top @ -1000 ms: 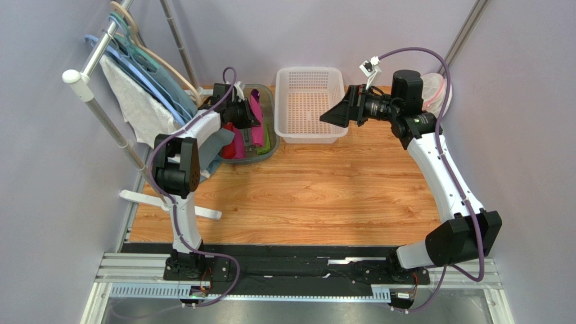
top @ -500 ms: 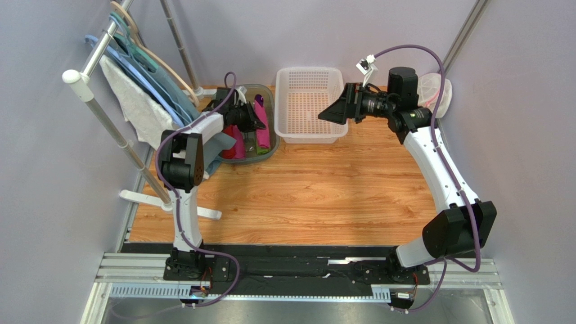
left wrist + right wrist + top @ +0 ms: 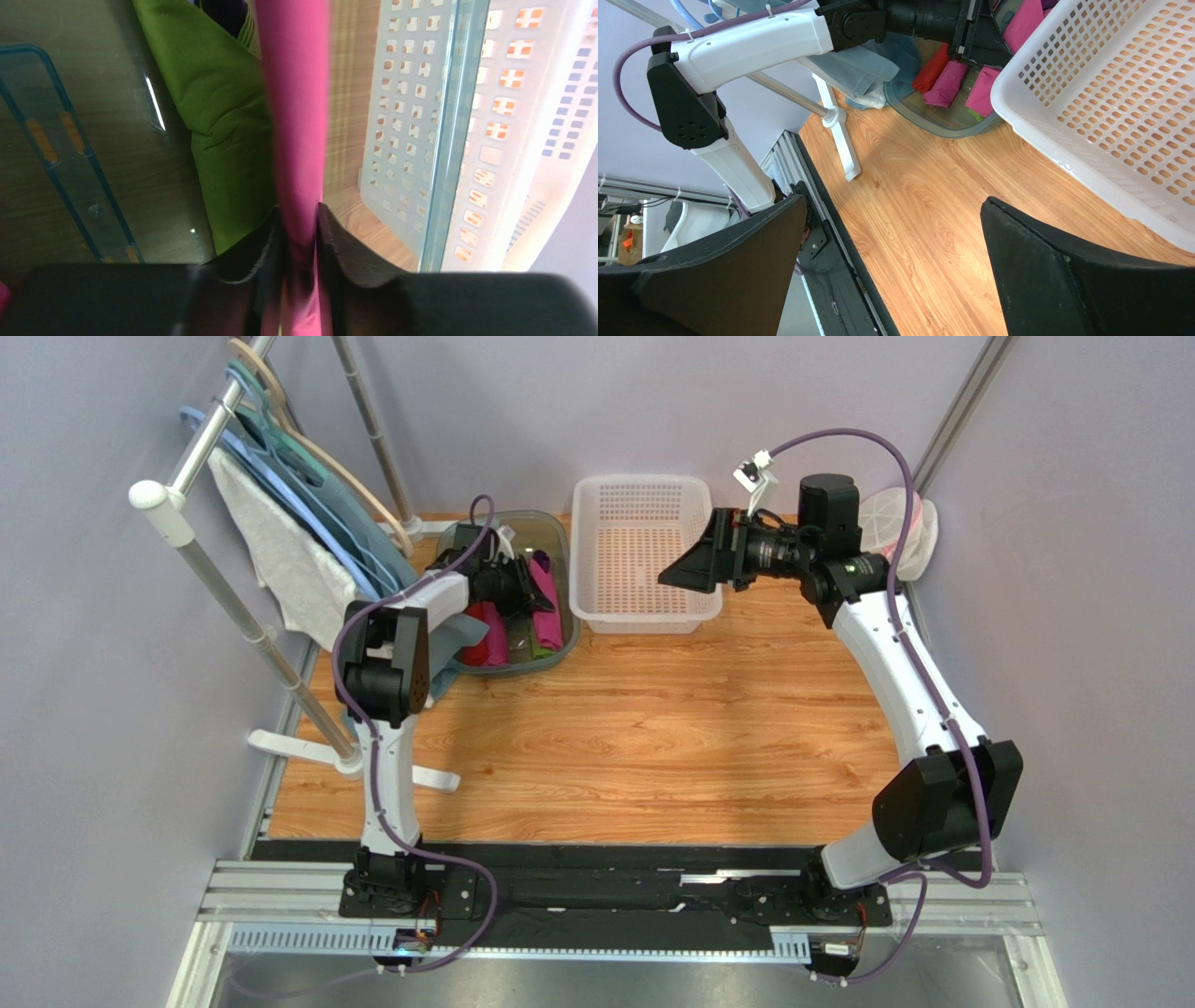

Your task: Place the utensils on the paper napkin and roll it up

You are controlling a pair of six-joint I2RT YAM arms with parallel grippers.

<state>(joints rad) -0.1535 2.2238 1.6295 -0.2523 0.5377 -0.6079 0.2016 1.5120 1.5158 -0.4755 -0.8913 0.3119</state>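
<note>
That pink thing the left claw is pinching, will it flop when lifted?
Probably floppy: the pink napkin looks thin and soft, pinched flat in the left gripper. Likely light too, so it may drape or sway.

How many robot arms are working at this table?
2: the left arm reaches into the clear tub at the back left; the right arm stretches toward the white basket at the back.

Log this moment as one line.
left pincer: closed on folded pink sheet, at clear bin | right pincer: open, empty, beside white basket
</note>
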